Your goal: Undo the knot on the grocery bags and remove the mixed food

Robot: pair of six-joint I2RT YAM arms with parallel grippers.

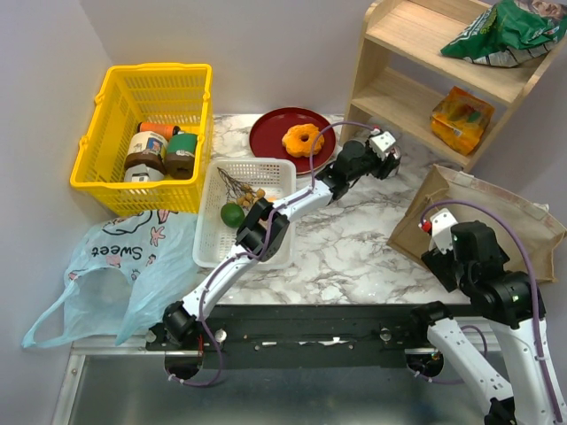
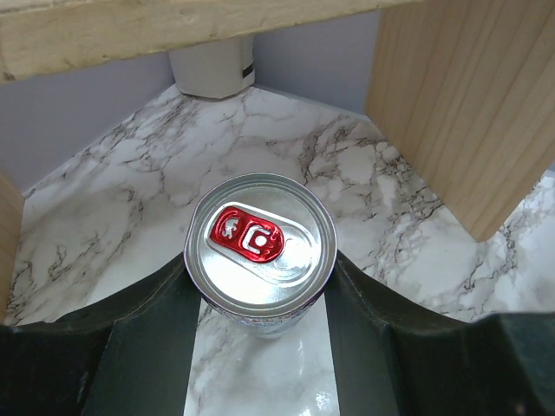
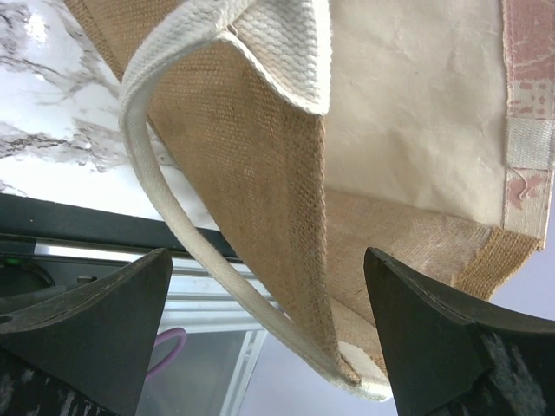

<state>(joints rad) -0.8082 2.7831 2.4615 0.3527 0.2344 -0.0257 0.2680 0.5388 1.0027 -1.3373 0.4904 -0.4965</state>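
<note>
Far left: light-blue plastic bag (image 1: pixel 120 266) lay slumped on the marble table (image 1: pixel 354 248), dark print up, just in front of a yellow basket (image 1: pixel 97 150) that held jars (image 1: pixel 159 150). Beside these stood a white basket (image 1: pixel 213 248) containing the lime (image 1: pixel 232 214) and a bunch of small brown fruits (image 1: pixel 252 195). Behind it, a red plate (image 1: pixel 270 133) carried the doughnut (image 1: pixel 302 140). The left arm reached across the white basket to the foot of the wooden shelf (image 1: pixel 416 84); left gripper (image 2: pixel 260 270) was clamped on the can (image 2: pixel 260 243), one finger against each side. The can stood upright on the marble just in front of the lowest shelf board, red tab up. On the shelf, the yellow-orange snack packet (image 1: pixel 461 119) sat on the lower board and the green crisp bag (image 1: pixel 505 31) on the upper one. Far right: brown woven bag (image 1: pixel 496 221) lay on its side on the table. Right gripper (image 3: pixel 267 260) was at the bag's near edge with its fingers (image 3: pixel 95 329) spread wide, the bag's rim and a white handle (image 3: pixel 173 217) passing between them, neither finger touching.
</note>
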